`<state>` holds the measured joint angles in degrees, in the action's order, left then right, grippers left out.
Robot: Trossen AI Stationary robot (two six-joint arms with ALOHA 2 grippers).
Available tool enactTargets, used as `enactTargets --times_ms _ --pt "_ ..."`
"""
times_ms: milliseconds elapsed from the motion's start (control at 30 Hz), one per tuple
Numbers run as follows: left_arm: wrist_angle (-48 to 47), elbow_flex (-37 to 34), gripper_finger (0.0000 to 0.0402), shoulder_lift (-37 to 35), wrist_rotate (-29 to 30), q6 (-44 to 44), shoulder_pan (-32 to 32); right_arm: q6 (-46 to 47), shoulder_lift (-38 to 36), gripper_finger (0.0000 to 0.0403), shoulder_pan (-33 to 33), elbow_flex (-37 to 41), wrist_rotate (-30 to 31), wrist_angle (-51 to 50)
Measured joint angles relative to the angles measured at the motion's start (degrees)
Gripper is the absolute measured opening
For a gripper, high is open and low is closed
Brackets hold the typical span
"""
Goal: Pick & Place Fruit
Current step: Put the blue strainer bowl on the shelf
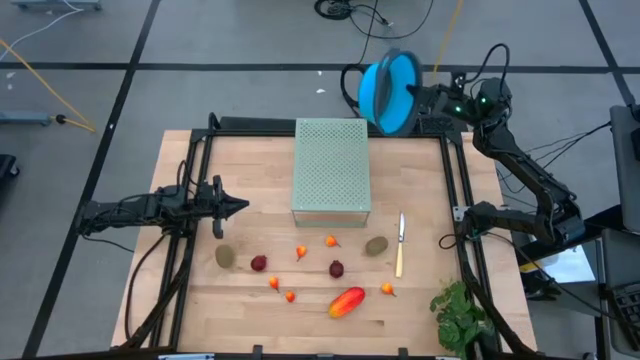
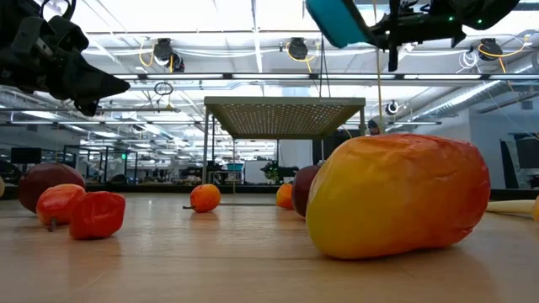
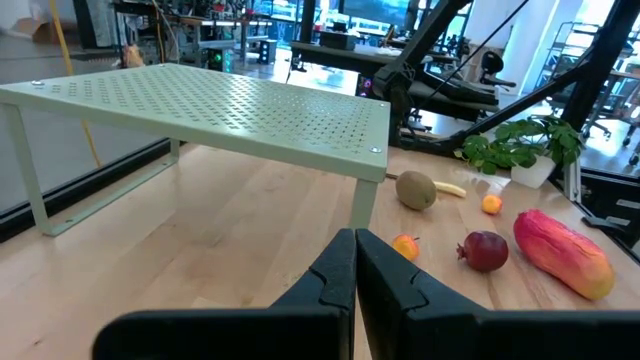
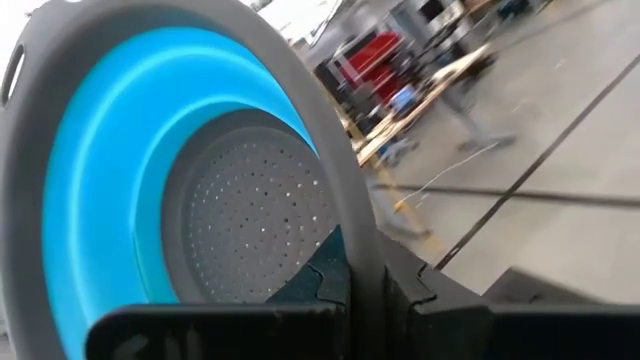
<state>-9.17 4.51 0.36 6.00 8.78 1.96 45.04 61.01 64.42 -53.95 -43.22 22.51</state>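
Right claw (image 1: 424,98) raised beyond table, clamped on blue colander (image 1: 392,92) rim, left claw (image 1: 243,207) closed, empty, level over table

The fruit lies loose on the worktop (image 1: 200,310) toward its front edge: a red-orange-yellow mango (image 1: 346,301) on its side nearest that edge, two brown kiwis (image 1: 226,257) wide apart, two dark-red balls (image 1: 259,263) and several tiny orange-red pieces (image 1: 302,252) between.
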Motion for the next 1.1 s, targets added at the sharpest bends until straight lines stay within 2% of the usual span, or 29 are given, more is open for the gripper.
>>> enactTargets --times_ms 267,600,1100 --pt "0.0 0.0 0.0010 0.0 0.0 0.0 0.0 5.2 0.1 0.0005 0.0 0.0 -10.9 0.0" --pt "0.0 0.0 0.0010 0.0 0.0 0.0 0.0 13.1 0.1 0.0005 0.0 0.0 -20.2 0.0" --pt "0.0 0.0 0.0010 0.0 0.0 0.0 0.0 14.4 0.1 0.0005 0.0 0.0 -21.3 -0.1"
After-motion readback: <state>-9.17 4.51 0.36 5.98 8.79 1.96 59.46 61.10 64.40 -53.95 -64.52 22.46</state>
